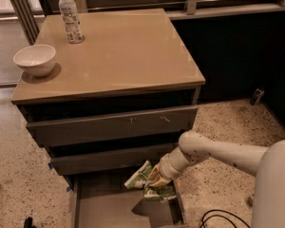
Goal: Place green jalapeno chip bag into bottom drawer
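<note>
The green jalapeno chip bag (149, 182) is a wrinkly green and white foil bag held just above the right side of the bottom drawer (109, 208). That drawer is pulled out at the foot of the cabinet, showing a flat grey floor. My gripper (156, 178) reaches in from the right on a white arm and is shut on the bag. The bag casts a dark shadow on the drawer floor below it.
A white bowl (34, 59) and a clear water bottle (70, 15) stand on the tan cabinet top (123, 51). Two flat-fronted upper drawers (111, 125) are slightly open above the bottom one. A black cable (218, 218) lies on the speckled floor at right.
</note>
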`<state>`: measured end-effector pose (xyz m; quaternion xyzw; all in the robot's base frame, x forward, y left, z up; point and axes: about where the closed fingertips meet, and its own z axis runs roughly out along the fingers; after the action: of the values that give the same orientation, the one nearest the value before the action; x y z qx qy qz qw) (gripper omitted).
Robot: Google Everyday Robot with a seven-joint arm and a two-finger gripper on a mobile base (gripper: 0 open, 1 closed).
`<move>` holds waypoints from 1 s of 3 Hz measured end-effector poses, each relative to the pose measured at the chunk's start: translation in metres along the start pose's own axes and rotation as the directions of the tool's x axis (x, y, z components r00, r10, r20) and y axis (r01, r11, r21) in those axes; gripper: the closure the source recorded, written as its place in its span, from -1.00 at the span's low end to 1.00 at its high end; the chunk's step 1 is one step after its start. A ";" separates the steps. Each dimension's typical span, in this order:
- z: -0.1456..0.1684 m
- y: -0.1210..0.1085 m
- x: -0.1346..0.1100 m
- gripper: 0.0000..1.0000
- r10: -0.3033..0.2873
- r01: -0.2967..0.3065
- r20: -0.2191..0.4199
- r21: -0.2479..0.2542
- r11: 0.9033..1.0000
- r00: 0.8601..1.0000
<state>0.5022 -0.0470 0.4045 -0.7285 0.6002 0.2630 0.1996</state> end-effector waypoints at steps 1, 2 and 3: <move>0.070 0.010 0.024 1.00 -0.049 0.054 0.073 -0.061 0.997 0.996; 0.077 0.012 0.030 1.00 -0.057 0.061 0.068 -0.058 0.996 0.996; 0.099 0.003 0.049 1.00 -0.122 0.123 0.059 -0.007 0.992 0.991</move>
<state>0.4921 -0.0246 0.2967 -0.7570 0.5468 0.2748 0.2288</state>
